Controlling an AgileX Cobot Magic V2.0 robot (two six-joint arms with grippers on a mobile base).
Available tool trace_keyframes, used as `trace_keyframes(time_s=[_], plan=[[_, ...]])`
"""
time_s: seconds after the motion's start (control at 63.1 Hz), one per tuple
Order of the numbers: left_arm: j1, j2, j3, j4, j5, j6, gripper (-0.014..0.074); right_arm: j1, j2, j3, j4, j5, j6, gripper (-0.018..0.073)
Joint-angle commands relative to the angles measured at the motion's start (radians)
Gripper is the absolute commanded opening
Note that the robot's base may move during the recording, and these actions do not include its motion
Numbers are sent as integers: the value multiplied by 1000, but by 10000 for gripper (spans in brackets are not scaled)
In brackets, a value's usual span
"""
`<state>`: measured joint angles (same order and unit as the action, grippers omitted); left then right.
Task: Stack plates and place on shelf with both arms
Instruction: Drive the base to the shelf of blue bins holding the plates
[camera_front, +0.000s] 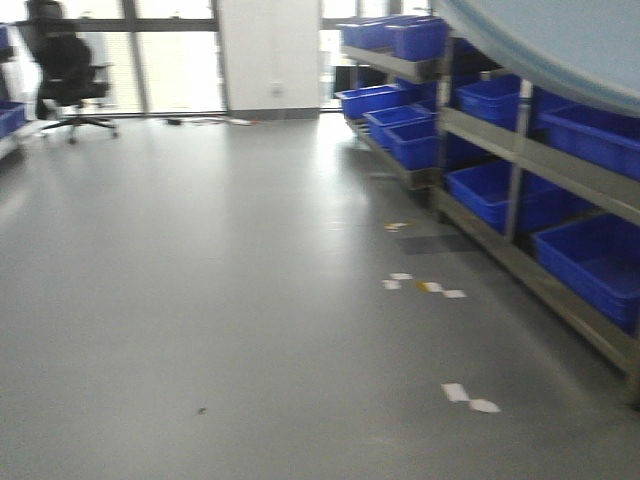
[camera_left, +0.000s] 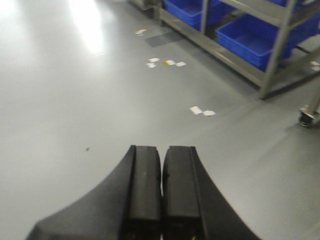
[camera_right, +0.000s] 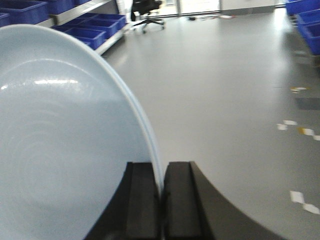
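My right gripper (camera_right: 161, 172) is shut on the rim of a large pale bluish-white plate (camera_right: 65, 140), held on edge and filling the left of the right wrist view. The plate's edge also shows at the top right of the front view (camera_front: 560, 40). I cannot tell whether a second plate lies against it. My left gripper (camera_left: 162, 150) is shut and empty, held above bare grey floor. A steel rack (camera_front: 530, 140) with shelf levels stands along the right wall and also shows in the left wrist view (camera_left: 272, 60).
Blue plastic crates (camera_front: 590, 260) fill the rack levels. More crates on a low rack (camera_right: 87, 35) show at the left of the right wrist view. A black office chair (camera_front: 68, 75) stands at the far left by the windows. White paper scraps (camera_front: 468, 398) lie on the floor. A castor wheel (camera_left: 306, 117) sits at the right.
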<state>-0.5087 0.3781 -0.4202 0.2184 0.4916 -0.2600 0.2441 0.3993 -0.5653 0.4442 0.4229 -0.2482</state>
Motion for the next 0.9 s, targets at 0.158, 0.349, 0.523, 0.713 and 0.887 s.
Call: trace_keyframes(time_s=[0.158,0.349,0.523,0.713,0.887], plan=[[-6,7,-29,4,-80,-9,84,-6,5,-30,20,-99,-2,56],[-6,7,-29,4,-80,-9,84,-6,5,-30,20,-99,-2,56],[-6,7,-29,4,-80,-9,84,-6,5,-30,20,-99,-2,56],[-6,7,-29,4,-80,-9,84,-6,5,-30,20,-99,-2,56],[-6,7,-29,4,-80,-9,84,-6,5,-30,20,-99,-2,56]])
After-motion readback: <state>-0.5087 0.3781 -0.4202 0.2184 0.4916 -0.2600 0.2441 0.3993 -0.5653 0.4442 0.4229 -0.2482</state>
